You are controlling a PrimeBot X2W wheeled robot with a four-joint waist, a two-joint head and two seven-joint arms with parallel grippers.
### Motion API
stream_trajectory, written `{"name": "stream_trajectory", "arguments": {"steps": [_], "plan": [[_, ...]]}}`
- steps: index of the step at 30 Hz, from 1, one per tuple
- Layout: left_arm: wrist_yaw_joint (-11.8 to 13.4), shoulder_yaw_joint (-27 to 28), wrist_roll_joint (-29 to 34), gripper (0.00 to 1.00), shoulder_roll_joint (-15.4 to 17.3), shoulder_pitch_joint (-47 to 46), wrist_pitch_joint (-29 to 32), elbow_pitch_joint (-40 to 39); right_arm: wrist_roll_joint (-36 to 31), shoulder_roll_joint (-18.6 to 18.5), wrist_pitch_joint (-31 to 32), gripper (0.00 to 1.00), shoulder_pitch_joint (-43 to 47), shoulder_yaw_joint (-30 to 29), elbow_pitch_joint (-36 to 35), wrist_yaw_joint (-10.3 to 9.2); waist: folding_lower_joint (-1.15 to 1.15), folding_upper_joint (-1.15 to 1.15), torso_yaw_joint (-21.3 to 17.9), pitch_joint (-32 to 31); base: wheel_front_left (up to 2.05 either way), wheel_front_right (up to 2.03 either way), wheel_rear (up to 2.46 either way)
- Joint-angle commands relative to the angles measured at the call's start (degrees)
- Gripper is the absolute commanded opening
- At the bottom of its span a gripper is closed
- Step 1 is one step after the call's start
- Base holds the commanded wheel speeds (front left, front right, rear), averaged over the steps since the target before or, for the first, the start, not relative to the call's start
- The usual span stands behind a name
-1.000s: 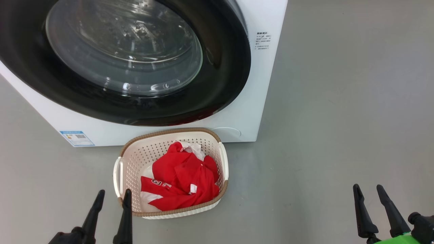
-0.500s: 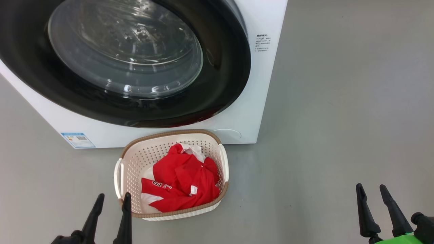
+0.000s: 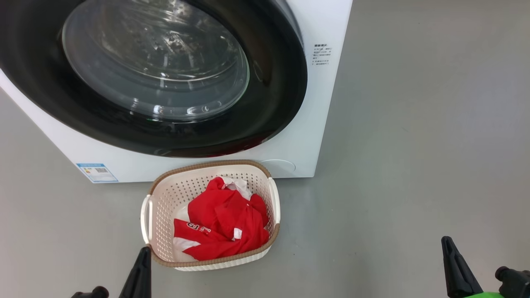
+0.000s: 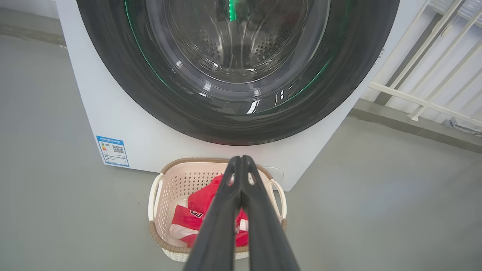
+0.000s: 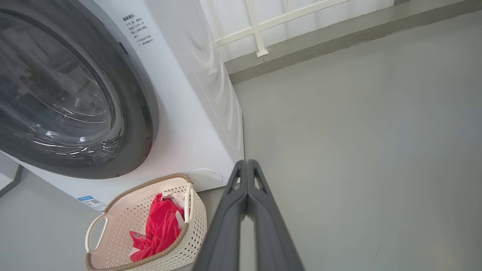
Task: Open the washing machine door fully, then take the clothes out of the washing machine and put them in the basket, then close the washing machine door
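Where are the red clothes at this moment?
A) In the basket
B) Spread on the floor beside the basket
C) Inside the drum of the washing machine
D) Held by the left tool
A: the clothes lie bundled inside the basket, which stands on the floor in front of the washing machine.

You can see a small blue label [image 4: 113,151] with a QR code low on the front of the big white front-loading washing machine [image 3: 314,136], but its print is too small to read. The block of dark printed text [image 3: 322,54] near the front's right edge is just as illegible. The white lettering [image 3: 198,227] on the bright red fabric clothes [image 3: 232,215] is creased, so you cannot make out the characters.
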Motion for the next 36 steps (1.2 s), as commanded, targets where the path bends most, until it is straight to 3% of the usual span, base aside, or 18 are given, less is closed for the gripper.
{"name": "stream_trajectory", "arguments": {"steps": [1,6,36], "plan": [[0.01,0.21,-1.52,0.0,0.67,-0.21,0.31,-1.32,1.85,-0.79,0.43,0.0,-0.51,0.1,-1.32,0.0,0.11,0.0,-0.01,-0.17,0.0,0.0,0.0],[0.01,0.17,-4.8,0.0,0.91,-0.65,0.93,-1.07,4.66,-0.9,1.17,0.0,-1.13,0.23,-1.17,-0.01,-0.01,0.0,-0.03,-0.34,0.0,0.0,0.0],[-0.13,0.43,-23.95,0.0,1.95,-2.81,4.98,-0.39,21.24,-1.35,5.86,0.0,-4.37,0.69,-1.06,-0.02,-0.01,0.0,-0.16,-1.99,0.0,0.0,0.0]]}}
